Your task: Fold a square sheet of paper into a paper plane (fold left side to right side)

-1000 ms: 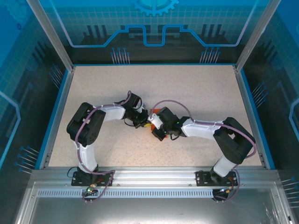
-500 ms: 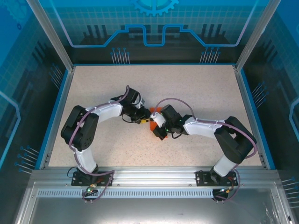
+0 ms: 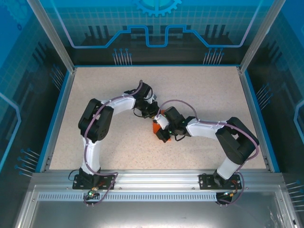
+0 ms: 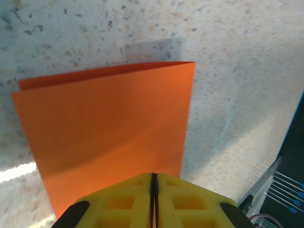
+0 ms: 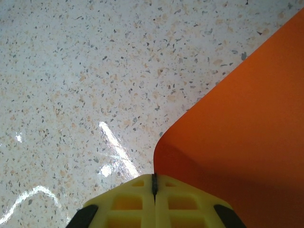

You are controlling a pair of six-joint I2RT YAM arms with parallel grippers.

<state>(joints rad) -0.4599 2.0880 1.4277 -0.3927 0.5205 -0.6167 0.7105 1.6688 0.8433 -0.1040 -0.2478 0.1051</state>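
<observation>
The square sheet of paper (image 3: pixel 155 128), bright orange, lies at the table's middle between both grippers. In the left wrist view the sheet (image 4: pixel 109 118) is folded over, with a top layer resting on a lower one that peeks out along the far left edge. My left gripper (image 4: pixel 153 175) (image 3: pixel 153 112) has its yellow jaws nearly shut, tips over the sheet's near edge; no paper edge shows in the gap. In the right wrist view the sheet (image 5: pixel 247 118) curls up, its edge running into the closed jaws of my right gripper (image 5: pixel 153 178) (image 3: pixel 158 126).
The speckled table (image 3: pixel 199 90) has a blue rim (image 3: pixel 251 114) on its sides and an aluminium rail (image 3: pixel 152 178) along the near edge where both arm bases stand. Open tabletop lies behind and on both sides of the paper.
My left gripper opened briefly and began to close again while its arm swung back and to the right, to the sheet's far side. The right arm hardly moved and kept its hold.
</observation>
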